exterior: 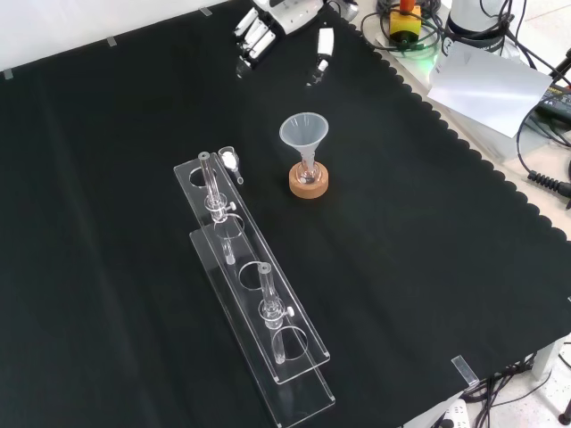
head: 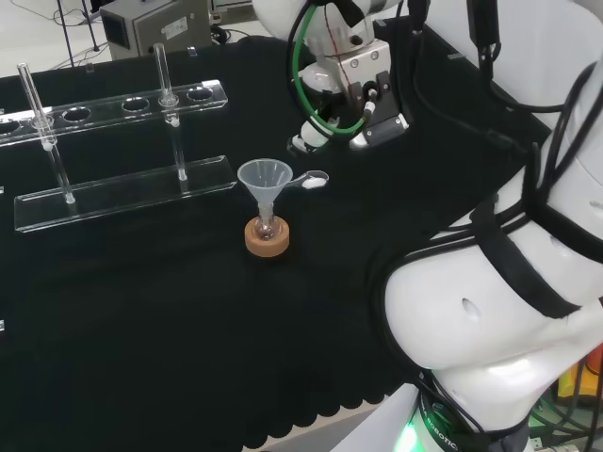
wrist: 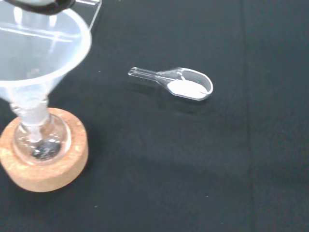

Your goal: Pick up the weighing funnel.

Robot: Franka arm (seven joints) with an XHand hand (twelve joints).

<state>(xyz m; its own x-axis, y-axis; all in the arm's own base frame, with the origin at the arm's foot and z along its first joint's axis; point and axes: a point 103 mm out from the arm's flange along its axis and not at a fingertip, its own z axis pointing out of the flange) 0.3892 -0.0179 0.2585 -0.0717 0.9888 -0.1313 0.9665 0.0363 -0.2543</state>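
Front view, left to right: a clear rack (exterior: 268,339) runs from the middle of the table (exterior: 428,267) toward its near edge, two glass tubes (exterior: 212,183) upright in it. The weighing funnel (exterior: 230,161) lies on the black cloth near the rack's far end, well apart from my hand (exterior: 259,31). To its right the funnel (exterior: 305,134) stands mouth up on a cork ring (exterior: 309,185), about mid-table. My hand hangs over the table's far edge, fingers and thumb straight and spread, holding nothing. From the wrist, the weighing funnel (wrist: 176,83) carries white powder (wrist: 186,88) in its scoop, and the funnel's stem sits in a small flask (wrist: 38,140).
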